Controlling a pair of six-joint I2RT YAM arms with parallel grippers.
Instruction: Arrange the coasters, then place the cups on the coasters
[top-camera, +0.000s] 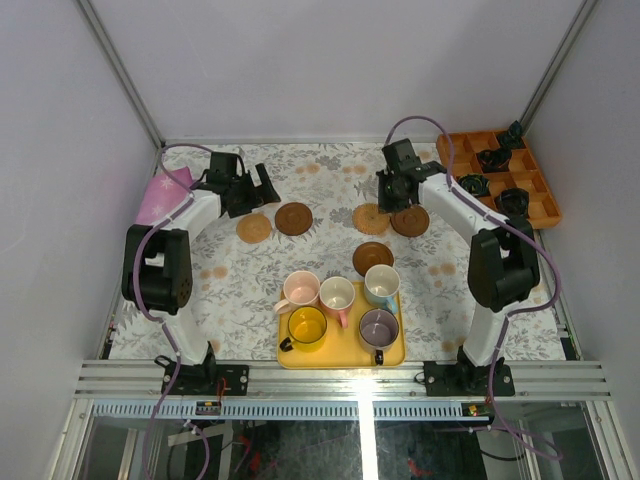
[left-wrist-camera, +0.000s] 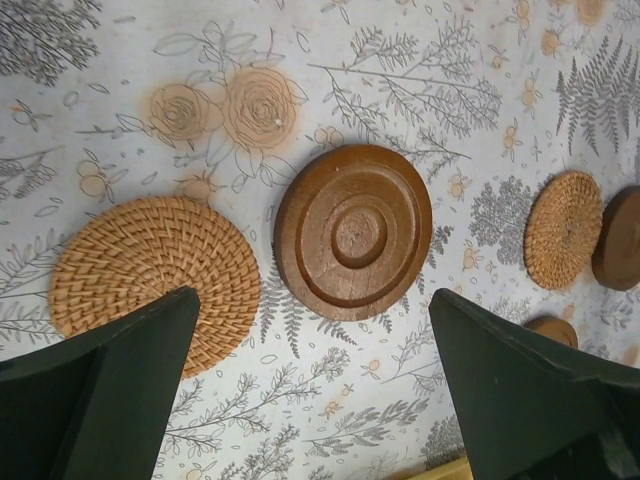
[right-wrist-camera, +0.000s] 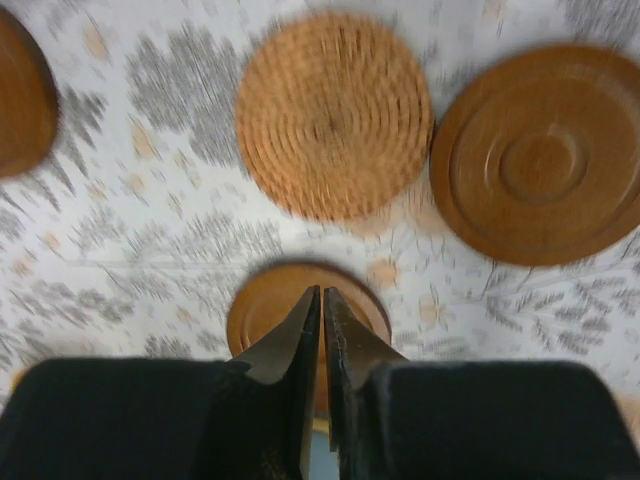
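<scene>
Five round coasters lie on the flowered cloth: a tan woven coaster (top-camera: 254, 228) (left-wrist-camera: 150, 280), a dark wooden coaster (top-camera: 293, 218) (left-wrist-camera: 353, 232), a second woven coaster (top-camera: 371, 218) (right-wrist-camera: 333, 115), a dark coaster (top-camera: 410, 220) (right-wrist-camera: 540, 155) and a dark coaster (top-camera: 372, 258) (right-wrist-camera: 260, 310) close to the tray. The cups stand on the yellow tray (top-camera: 340, 352): pale pink cup (top-camera: 299, 291), pink cup (top-camera: 337, 296), light blue cup (top-camera: 381, 285), yellow cup (top-camera: 307, 327), grey-purple cup (top-camera: 378, 328). My left gripper (top-camera: 250, 203) (left-wrist-camera: 312, 296) hangs open above the left pair. My right gripper (top-camera: 393, 203) (right-wrist-camera: 321, 292) is shut, with nothing seen between its fingers, over the right coasters.
An orange compartment box (top-camera: 532, 188) with small black objects sits at the back right. A pink thing (top-camera: 160, 197) lies at the left edge beside the left arm. White walls close in the table on three sides.
</scene>
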